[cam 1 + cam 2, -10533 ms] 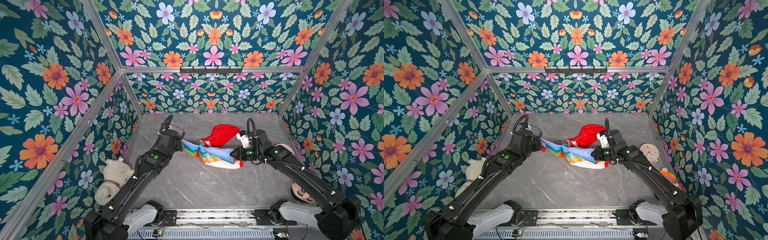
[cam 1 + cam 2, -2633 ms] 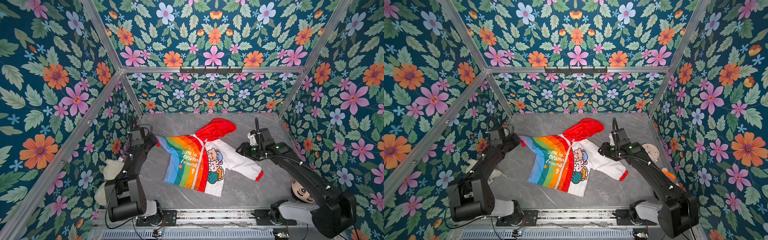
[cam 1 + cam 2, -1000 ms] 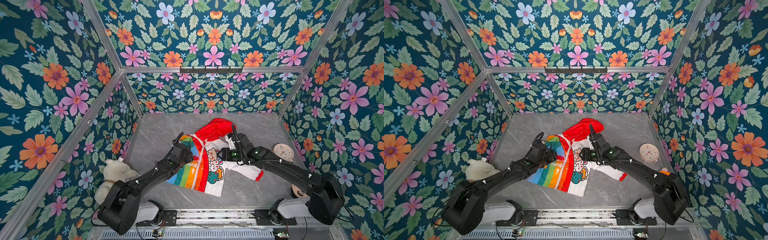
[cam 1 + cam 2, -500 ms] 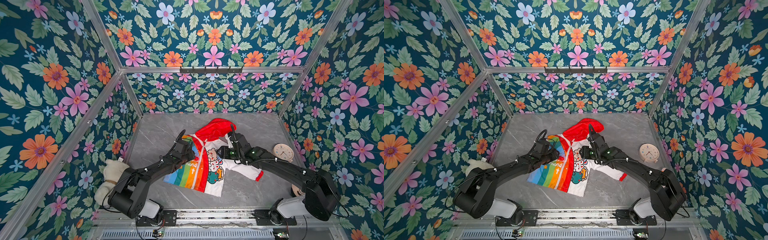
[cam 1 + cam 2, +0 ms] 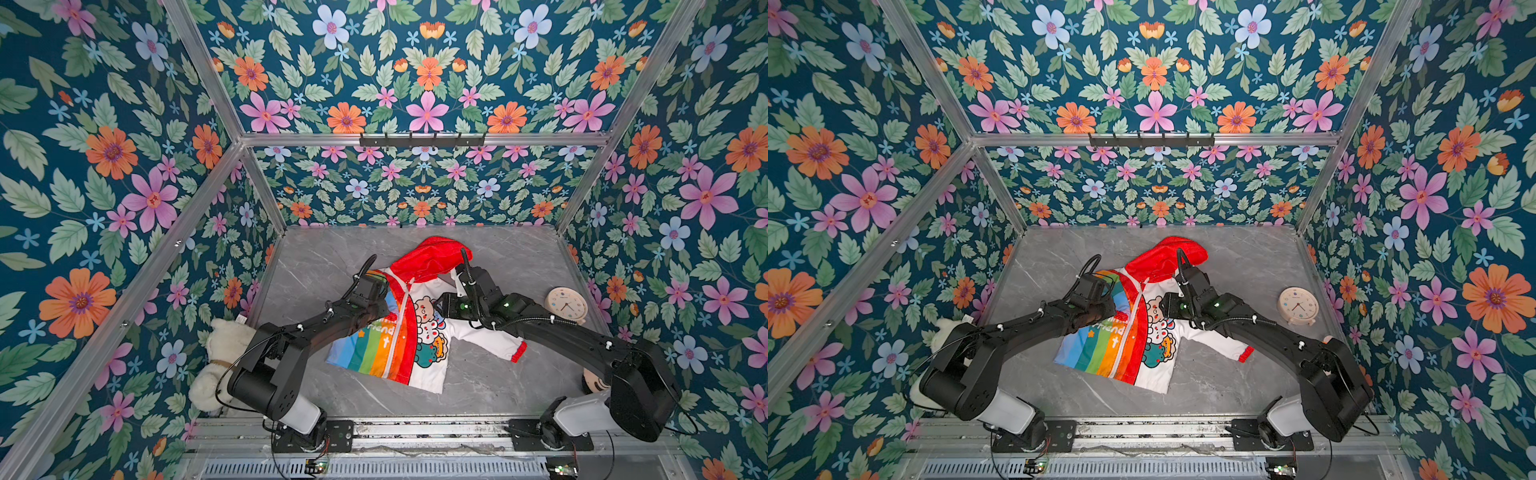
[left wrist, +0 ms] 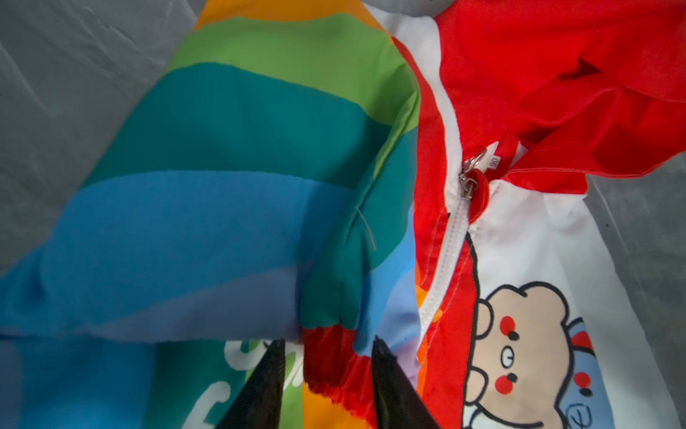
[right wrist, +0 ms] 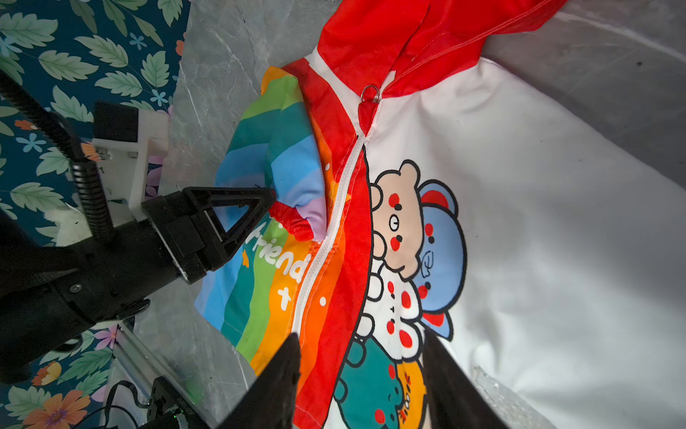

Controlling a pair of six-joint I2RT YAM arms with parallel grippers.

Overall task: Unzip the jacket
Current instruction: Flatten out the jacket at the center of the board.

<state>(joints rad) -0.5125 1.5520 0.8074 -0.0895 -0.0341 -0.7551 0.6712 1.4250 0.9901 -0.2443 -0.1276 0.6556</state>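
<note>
Left gripper (image 6: 327,340), partly open, straddles the red cuff (image 6: 334,367) without clamping; right gripper (image 7: 361,334) hangs half open over the animal print right of the closed zipper (image 7: 334,211), holding nothing; the jacket (image 5: 374,353) lies spread on the table (image 5: 332,257).

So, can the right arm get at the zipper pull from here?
Probably yes. The zipper pull lies uncovered; the folded sleeve lies beside it, not over it, and the right gripper hovers open over the jacket, nothing between them.
</note>
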